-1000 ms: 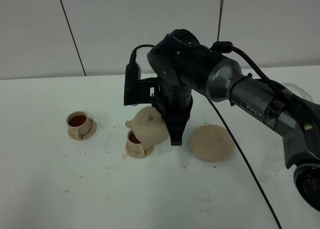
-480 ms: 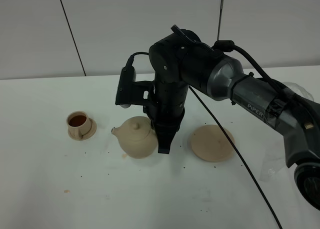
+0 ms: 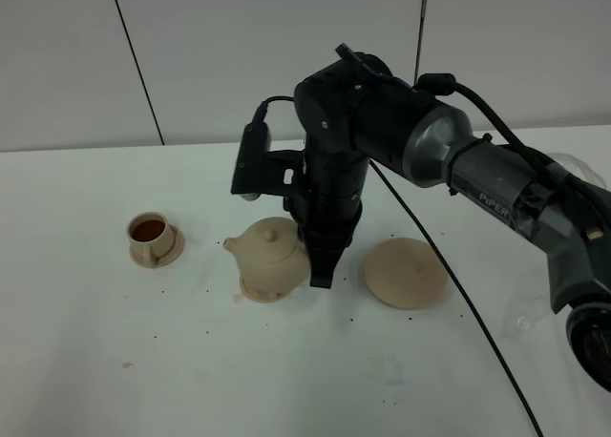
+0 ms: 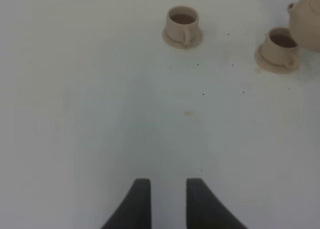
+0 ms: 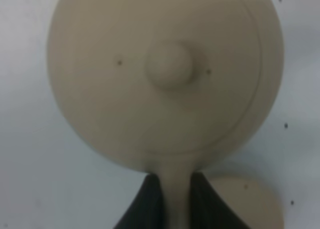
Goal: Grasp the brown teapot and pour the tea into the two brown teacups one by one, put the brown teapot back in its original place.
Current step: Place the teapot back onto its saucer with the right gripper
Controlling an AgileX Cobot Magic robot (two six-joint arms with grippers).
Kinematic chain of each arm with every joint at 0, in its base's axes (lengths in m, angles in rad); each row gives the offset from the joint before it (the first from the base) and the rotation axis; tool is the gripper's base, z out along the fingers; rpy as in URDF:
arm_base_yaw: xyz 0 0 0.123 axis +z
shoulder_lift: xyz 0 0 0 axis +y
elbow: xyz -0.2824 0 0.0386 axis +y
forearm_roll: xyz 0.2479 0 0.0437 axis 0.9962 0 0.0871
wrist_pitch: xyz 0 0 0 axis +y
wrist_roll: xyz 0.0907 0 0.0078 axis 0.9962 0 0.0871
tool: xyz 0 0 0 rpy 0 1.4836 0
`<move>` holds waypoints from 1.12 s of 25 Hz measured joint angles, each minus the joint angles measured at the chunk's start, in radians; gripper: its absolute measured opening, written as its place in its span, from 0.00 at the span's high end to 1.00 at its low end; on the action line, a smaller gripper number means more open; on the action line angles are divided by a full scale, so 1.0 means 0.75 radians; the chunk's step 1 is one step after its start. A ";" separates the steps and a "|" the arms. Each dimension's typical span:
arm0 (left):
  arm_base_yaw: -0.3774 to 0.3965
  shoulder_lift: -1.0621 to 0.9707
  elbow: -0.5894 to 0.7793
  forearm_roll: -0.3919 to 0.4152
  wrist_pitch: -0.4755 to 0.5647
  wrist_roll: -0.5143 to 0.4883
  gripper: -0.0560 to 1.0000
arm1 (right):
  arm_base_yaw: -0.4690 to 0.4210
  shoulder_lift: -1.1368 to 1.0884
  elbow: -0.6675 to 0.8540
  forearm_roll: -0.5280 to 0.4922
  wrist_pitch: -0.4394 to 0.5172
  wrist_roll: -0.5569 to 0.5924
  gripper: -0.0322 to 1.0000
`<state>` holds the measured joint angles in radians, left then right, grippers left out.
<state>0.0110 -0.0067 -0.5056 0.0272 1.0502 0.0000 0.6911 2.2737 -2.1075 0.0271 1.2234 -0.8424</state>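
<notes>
The brown teapot (image 3: 270, 254) hangs upright just above the table, spout pointing left, with my right gripper (image 3: 322, 275) shut on its loop handle. The right wrist view looks down on the teapot's lid (image 5: 169, 65), its handle pinched between the dark fingers (image 5: 150, 201). One brown teacup (image 3: 150, 234) with dark tea stands on its saucer at the left. The teapot hides the other teacup from the high camera; only its saucer rim (image 3: 256, 292) shows. The left wrist view shows both teacups (image 4: 182, 23) (image 4: 279, 45) with tea. The wide flat saucer (image 3: 407, 272) lies empty on the right. My left gripper (image 4: 167, 201) is open, far from the cups.
Small dark specks and a tan drip mark (image 3: 127, 365) dot the white table (image 3: 286, 380). A black cable (image 3: 458, 303) trails across the table from the right arm, past the wide saucer. A clear plastic object (image 3: 573, 175) sits at the far right edge.
The teapot has gone from tilted, spout down over the nearer teacup, to upright. It swung left, then shifted slightly back right, and now covers that cup from the high camera.
</notes>
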 joint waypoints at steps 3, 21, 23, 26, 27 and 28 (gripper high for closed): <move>0.000 0.000 0.000 0.000 0.000 0.000 0.72 | -0.043 0.000 0.001 0.022 0.002 0.011 0.88; 0.000 0.000 0.000 0.000 0.000 0.000 0.72 | -0.345 -0.026 0.231 0.060 -0.002 0.339 0.88; 0.000 0.000 0.000 0.000 0.000 0.000 0.72 | -0.362 -0.054 0.270 0.058 0.000 0.353 0.88; 0.000 0.000 0.000 0.000 0.000 0.000 0.72 | -0.369 -0.109 0.343 0.048 -0.005 0.357 0.88; 0.000 0.000 0.000 0.000 0.000 0.000 0.72 | -0.369 -0.123 0.377 0.045 -0.008 0.357 0.88; 0.000 0.000 0.000 0.000 0.000 0.000 0.72 | -0.369 -0.138 0.409 0.044 -0.027 0.357 0.88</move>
<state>0.0110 -0.0067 -0.5056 0.0272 1.0502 0.0000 0.4146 2.1701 -1.8005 0.0598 1.2035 -0.5749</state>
